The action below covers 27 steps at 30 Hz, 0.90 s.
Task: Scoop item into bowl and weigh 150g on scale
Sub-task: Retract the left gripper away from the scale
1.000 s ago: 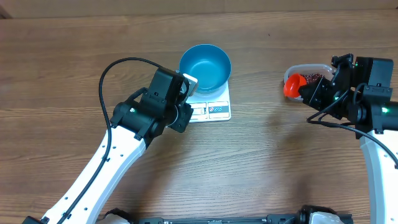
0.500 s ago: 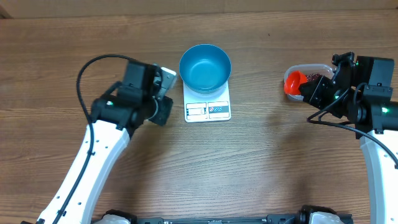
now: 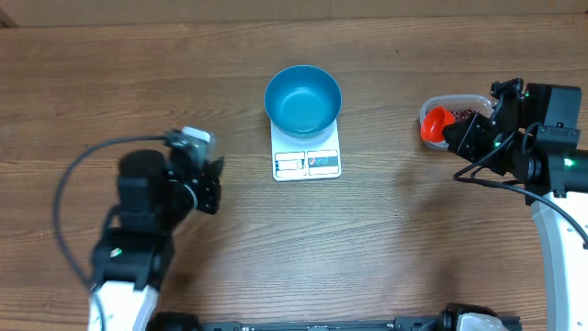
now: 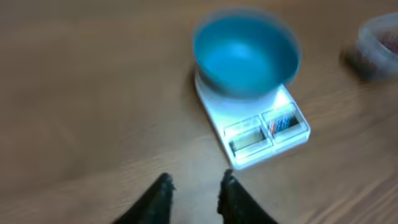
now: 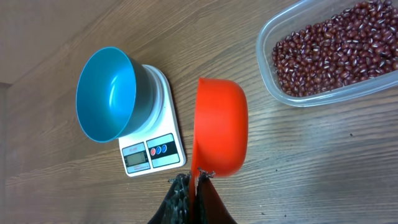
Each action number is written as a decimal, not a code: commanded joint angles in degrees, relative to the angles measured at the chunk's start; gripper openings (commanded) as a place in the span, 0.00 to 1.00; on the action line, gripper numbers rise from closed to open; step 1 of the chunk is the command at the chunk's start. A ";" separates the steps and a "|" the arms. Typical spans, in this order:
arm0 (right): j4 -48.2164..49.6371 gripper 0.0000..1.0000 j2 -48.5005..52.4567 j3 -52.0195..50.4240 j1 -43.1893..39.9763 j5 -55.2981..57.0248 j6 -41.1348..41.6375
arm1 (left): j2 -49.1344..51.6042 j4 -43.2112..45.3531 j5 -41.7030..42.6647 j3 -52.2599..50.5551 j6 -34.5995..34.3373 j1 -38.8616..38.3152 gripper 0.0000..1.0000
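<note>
Beans (image 5: 336,50) – small, dark red-brown – lie in a loose heap inside a clear plastic tub (image 5: 268,78) near the right edge of the table (image 3: 413,248). At the end of the tub that faces the scale is an orange scoop (image 5: 221,127), turned on its side so that the right wrist camera sees only its rounded outside; whether it carries any beans cannot be told. The right gripper (image 5: 193,182) is clamped tight on the scoop's handle, its dark fingers pressed together around it.

Well apart from the tub, toward the middle of the table, the teal-blue bowl (image 3: 303,98) stands upright on the white scale (image 3: 308,163). It covers the far part of the platform and reaches past its edges, leaving the display and printed panel bare on the near side. The inside of the bowl shows smooth blue, with no beans in it.

Farther out, on the scale's other side, the left gripper (image 4: 196,186) hangs above bare wood – its two black fingers a narrow gap apart, with nothing between them. Its camera view is blurred, yet bowl and scale show ahead of the fingertips.
</note>
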 commanded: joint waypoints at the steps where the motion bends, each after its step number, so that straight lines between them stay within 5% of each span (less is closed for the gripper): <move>1: 0.20 0.04 -0.04 1.46 -0.20 0.35 0.15 | 3.74 5.88 6.27 -8.33 0.26 0.20 0.40; 4: 0.22 0.04 -0.04 1.46 -0.20 0.35 0.13 | 6.29 8.02 9.44 -9.55 5.70 0.20 0.45; 10: 0.20 0.04 -0.04 1.44 -0.20 0.35 0.11 | 11.63 7.89 14.53 -9.55 21.81 0.17 0.37; 15: 0.28 0.04 -0.04 1.46 -0.20 1.29 0.09 | 15.26 9.42 16.24 -9.55 24.04 -0.28 0.41; 16: 0.37 0.04 -0.04 1.46 -0.20 1.68 0.11 | 15.80 10.38 16.39 -9.55 23.71 -0.31 0.48; 18: 0.50 0.04 -0.04 1.46 -0.20 1.66 0.11 | 16.04 11.04 16.98 -9.55 23.63 -0.31 1.00; 27: 0.61 0.04 -0.04 1.46 -0.20 1.66 0.11 | 16.02 16.68 17.22 -9.53 16.02 -1.01 1.00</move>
